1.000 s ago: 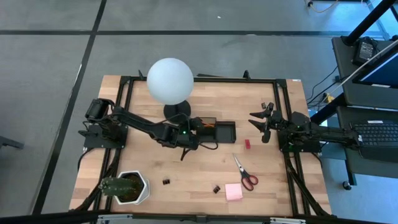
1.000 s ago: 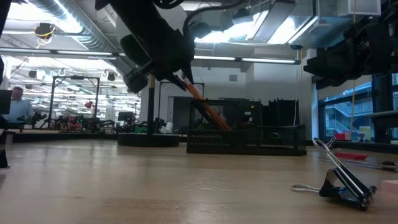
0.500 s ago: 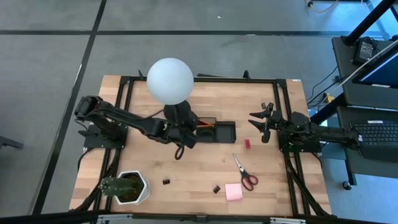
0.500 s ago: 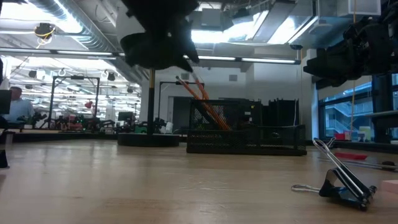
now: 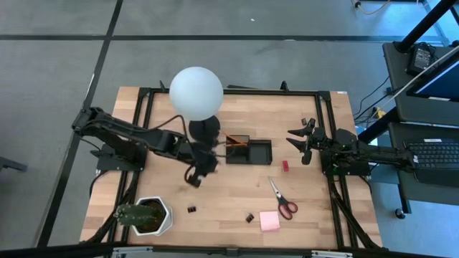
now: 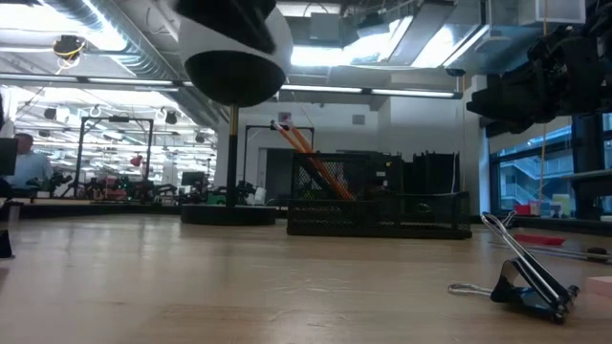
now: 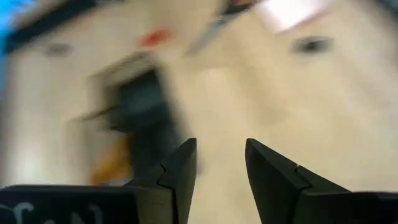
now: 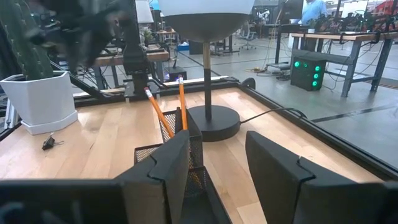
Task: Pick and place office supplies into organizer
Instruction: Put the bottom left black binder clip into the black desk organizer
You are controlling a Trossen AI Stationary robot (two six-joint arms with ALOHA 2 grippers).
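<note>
- A wooden tabletop [image 5: 237, 193] seen from above, with one dark arm at each side.
- The left pincer [image 5: 195, 174] hovers over bare wood in front of the lamp [image 5: 196, 93], just left of the organizer [image 5: 249, 151]. Its wrist view shows its fingers [image 7: 180, 171] parted with nothing between them.
- The right pincer [image 5: 297, 142] hangs over the right side of the tabletop, near the organizer's right end. Its fingers [image 8: 270, 158] are spread apart and empty.
- The organizer, a low black tray with two compartments, sits near the middle of the tabletop, just right of the lamp's base.
- Two pencils [image 5: 237, 142], orange, lean upright in the organizer's left compartment; the right wrist view shows them [image 8: 163, 118] rising above its mesh wall.
- A small red block [image 5: 285, 165] lies on the wood just right of the organizer.
- The scissors [image 5: 282, 200], red-handled, lie closer to the front edge, right of centre.
- A pink pad [image 5: 270, 221] lies just beside the scissor handles, at the front.
- Two black clips lie near the front: one [image 5: 249, 216] just left of the pad, another [image 5: 192, 209] beside the plant [image 5: 145, 216].
- The plant stands in a white pot at the front left corner.
- The low view shows one clip [image 6: 521, 280] close up at the right.
</note>
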